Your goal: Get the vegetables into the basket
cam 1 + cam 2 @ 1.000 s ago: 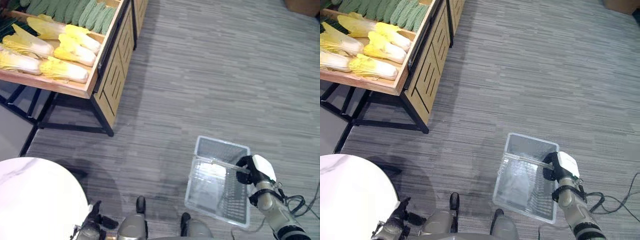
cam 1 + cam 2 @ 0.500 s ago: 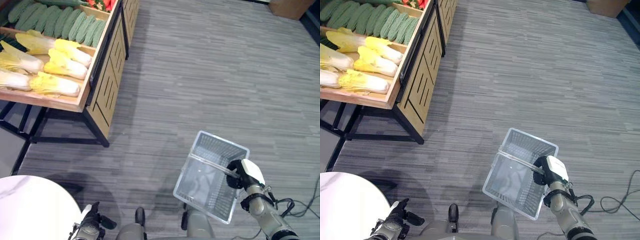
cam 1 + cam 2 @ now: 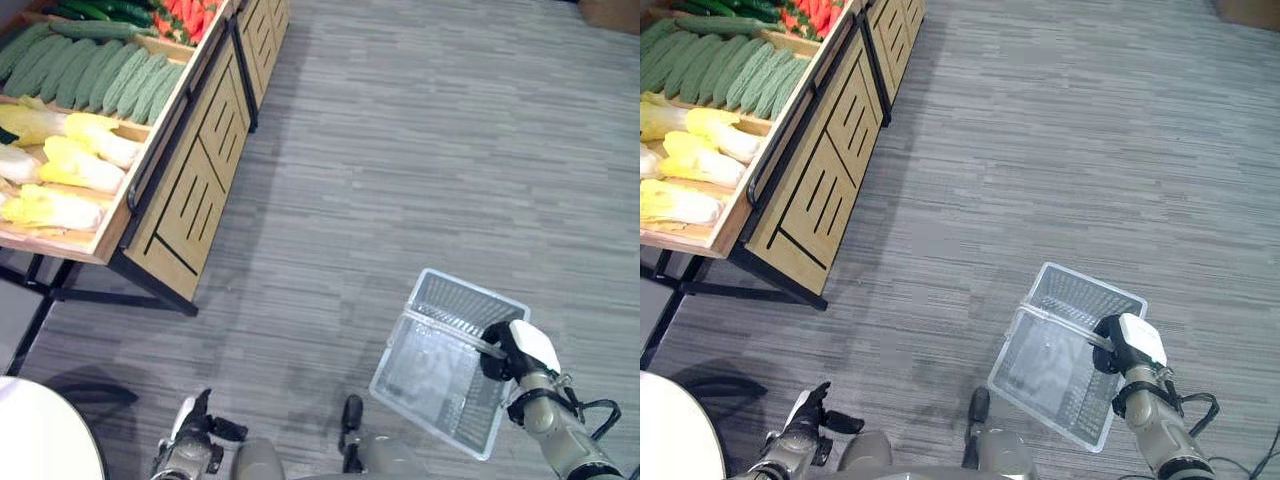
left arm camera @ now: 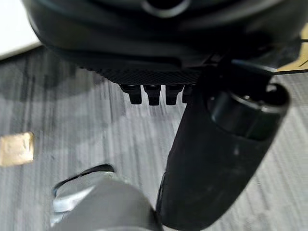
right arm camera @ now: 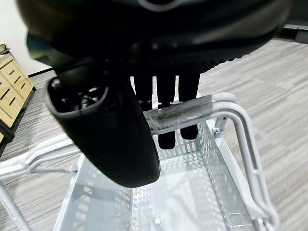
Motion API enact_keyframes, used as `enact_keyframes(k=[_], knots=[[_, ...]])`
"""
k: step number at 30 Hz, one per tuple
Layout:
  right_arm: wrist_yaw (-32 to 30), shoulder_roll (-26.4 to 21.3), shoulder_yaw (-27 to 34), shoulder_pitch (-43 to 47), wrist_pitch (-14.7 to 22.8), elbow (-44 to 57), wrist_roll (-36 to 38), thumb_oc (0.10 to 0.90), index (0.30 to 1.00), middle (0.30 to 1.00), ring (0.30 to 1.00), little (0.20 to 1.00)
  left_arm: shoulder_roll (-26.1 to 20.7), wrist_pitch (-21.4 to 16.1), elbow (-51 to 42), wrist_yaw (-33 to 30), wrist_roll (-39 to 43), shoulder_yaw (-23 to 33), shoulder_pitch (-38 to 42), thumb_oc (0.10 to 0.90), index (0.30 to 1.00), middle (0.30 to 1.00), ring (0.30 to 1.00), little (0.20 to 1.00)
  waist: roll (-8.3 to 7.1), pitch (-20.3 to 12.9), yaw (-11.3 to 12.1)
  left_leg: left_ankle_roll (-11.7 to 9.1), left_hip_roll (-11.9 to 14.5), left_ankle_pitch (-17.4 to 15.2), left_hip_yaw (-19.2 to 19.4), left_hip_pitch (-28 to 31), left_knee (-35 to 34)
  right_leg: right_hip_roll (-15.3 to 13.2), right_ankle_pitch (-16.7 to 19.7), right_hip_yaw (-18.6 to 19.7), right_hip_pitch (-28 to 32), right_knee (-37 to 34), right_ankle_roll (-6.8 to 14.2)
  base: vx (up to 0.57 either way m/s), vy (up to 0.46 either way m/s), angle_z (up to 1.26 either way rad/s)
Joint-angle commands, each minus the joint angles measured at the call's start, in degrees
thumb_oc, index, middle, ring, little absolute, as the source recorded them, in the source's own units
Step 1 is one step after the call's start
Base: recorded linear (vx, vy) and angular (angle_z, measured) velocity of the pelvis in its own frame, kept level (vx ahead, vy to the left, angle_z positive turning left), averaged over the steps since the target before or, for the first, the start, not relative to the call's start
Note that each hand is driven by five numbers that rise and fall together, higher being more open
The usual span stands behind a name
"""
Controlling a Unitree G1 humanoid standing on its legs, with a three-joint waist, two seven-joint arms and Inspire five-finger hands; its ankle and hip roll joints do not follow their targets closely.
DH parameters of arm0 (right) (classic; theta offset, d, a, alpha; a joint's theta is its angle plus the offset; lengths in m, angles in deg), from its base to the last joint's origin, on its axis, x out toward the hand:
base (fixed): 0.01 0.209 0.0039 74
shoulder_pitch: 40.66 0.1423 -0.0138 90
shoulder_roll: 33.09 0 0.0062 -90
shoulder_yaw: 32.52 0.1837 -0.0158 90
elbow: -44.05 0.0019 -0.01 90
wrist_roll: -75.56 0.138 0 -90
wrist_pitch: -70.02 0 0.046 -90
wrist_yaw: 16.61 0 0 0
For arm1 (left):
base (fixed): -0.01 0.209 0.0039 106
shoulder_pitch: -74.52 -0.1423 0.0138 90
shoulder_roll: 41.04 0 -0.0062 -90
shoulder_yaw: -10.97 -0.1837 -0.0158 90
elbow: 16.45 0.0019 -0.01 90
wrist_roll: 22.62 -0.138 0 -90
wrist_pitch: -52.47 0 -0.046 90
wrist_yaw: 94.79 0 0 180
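Perforated plastic basket (image 3: 440, 375) hangs from my right hand (image 3: 1127, 345), my fingers (image 5: 165, 98) curled round its handle (image 5: 192, 109) with the thumb closing under it — a firm hook, not a pinch. Below my fingers the basket looks empty; I see only its pale perforated floor and walls. My left hand (image 3: 190, 450) is low at my side, holding nothing; its fingers are spread wide open. The vegetables are well away from both hands, up in the wooden stand (image 3: 190, 190) far off to my left: yellow-white cabbages (image 3: 70, 170) nearest, ridged green gourds (image 3: 730, 70) beyond them, cucumbers (image 3: 700, 24) and something red (image 3: 810, 15) at the far end. The step in hand, as I judge it, is carrying the basket over to that stand. To do it well I should keep the handle seated deep in my fingers so the basket swings little, keep it level, and stop with its open top just beside the stand's near edge — close enough that my left hand can lift a cabbage and lower it in without a long reach. Bumping the stand's dark frame with the basket is the thing to avoid.
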Motion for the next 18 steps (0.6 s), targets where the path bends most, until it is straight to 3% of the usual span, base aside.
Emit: enact_keyframes(k=[1, 4, 7, 9, 11, 12, 14, 16, 17, 18], knots=[[-5.79, -4.07, 5.4, 1.91, 3.46, 6.44, 1.83, 0.4, 0.3, 0.3, 0.3, 0.3, -2.08, 0.8, 1.34, -1.71, -0.45, -2.01, -0.24, 0.9, 1.0, 1.0, 1.0, 1.0, -0.31, 0.59, 1.84, 5.59, -1.98, 3.71, 4.06, -3.48, -10.98, -3.45, -2.66, 4.21, -0.77, 5.52, 7.92, 0.27, 0.049, 0.16], [-6.42, -3.5, 4.97, 2.09, 3.52, 5.86, 2.06, 0.4, 0.3, 0.3, 0.3, 0.3, -1.69, 0.76, 1.94, -1.79, -1.0, -1.86, -1.29, 0.9, 1.0, 1.0, 1.0, 1.0, 1.04, 0.21, 4.12, 4.51, -0.81, 10.98, 4.71, -8.63, -21.91, -1.91, -4.79, 4.37, 3.25, 4.47, 7.98, 0.35, 0.084, 0.06], [-5.75, -2.4, 3.8, 1.94, 3.63, 5.65, 1.56, 0.4, 0.3, 0.3, 0.3, 0.3, -1.65, 0.91, 2.76, -1.74, -0.76, -0.7, -2.84, 0.9, 1.0, 1.0, 1.0, 1.0, 0.79, -0.87, 5.96, 3.54, -1.02, 13.75, 3.43, -7.78, -25.49, -1.44, -6.72, 6.38, 7.09, 4.45, 8.18, 0.43, 0.133, -0.16], [-4.71, -1.45, 3.54, 0.75, 3.32, 5.88, 1.07, 0.4, 0.3, 0.3, 0.3, 0.3, -1.65, 1.06, 2.68, -1.53, -0.4, 0.34, -4.37, 0.9, 1.0, 1.0, 1.0, 1.0, 0.37, -1.92, 6.55, 4.16, -1.05, 14.07, 5.71, -5.6, -25.39, -2.13, -7.42, 6.59, 9.11, 4.98, 8.85, 0.59, 0.289, -0.36], [-3.96, -0.47, 3.04, 0.58, 2.86, 5.22, 0.59, 0.4, 0.3, 0.3, 0.3, 0.3, -1.9, 1.14, 2.67, -1.53, 0.36, 1.24, -4.69, 0.9, 1.0, 1.0, 1.0, 1.0, -0.5, -2.62, 7.28, 5.26, -1.91, 13.03, 6.46, -4.93, -24.41, -3.61, -7.0, 6.73, 9.66, 6.04, 9.8, 0.47, 0.315, -0.56], [-3.45, 0.75, 2.54, 0.86, 2.64, 4.24, 0.74, 0.4, 0.3, 0.3, 0.3, 0.3, -2.09, 1.25, 2.95, -1.53, 0.61, 1.67, -4.99, 0.9, 1.0, 1.0, 1.0, 1.0, -2.01, -3.12, 7.61, 6.92, -3.76, 10.79, 7.29, -3.59, -23.2, -5.7, -3.31, 7.96, 9.23, 9.12, 11.33, 0.36, 0.301, -0.19], [-3.17, 1.55, 1.86, 1.63, 2.57, 3.51, 0.51, 0.4, 0.3, 0.3, 0.3, 0.3, -2.64, 1.3, 2.81, -1.23, 0.12, 1.53, -5.28, 0.9, 1.0, 1.0, 1.0, 1.0, -3.1, -3.31, 7.81, 8.73, -5.36, 8.42, 7.76, -2.51, -22.22, -6.85, 1.38, 9.36, 7.16, 14.22, 12.53, 0.37, 0.359, -0.15], [-3.02, 1.5, 1.6, 2.18, 2.41, 3.54, 0.33, 0.4, 0.3, 0.3, 0.3, 0.3, -2.92, 1.35, 2.31, -1.04, -0.09, 1.34, -5.53, 0.9, 1.0, 1.0, 1.0, 1.0, -3.27, -3.15, 7.94, 9.59, -5.97, 7.33, 7.86, -2.05, -21.73, -7.36, 3.42, 9.7, 5.61, 17.84, 12.96, 0.2, 0.26, -0.12], [-2.95, 1.77, 1.13, 3.34, 2.22, 4.26, 0.14, 0.4, 0.3, 0.3, 0.3, 0.3, -3.71, 1.46, 1.51, -0.9, -0.7, 0.55, -5.33, 0.9, 1.0, 1.0, 1.0, 1.0, -3.01, -2.25, 7.58, 11.13, -6.91, 5.61, 7.55, -0.21, -21.29, -7.06, 6.84, 10.79, 2.42, 26.19, 13.33, 0.22, 0.293, 0.06], [-2.97, 2.06, 1.01, 3.7, 2.34, 4.25, 0.24, 0.4, 0.3, 0.3, 0.3, 0.3, -3.98, 1.41, 1.44, -0.94, -1.44, -0.12, -5.01, 0.9, 1.0, 1.0, 1.0, 1.0, -2.8, -1.94, 7.06, 11.69, -7.22, 4.87, 7.31, 0.9, -21.23, -6.39, 8.16, 11.51, 1.36, 28.98, 13.33, 0.34, 0.396, 0.15]])
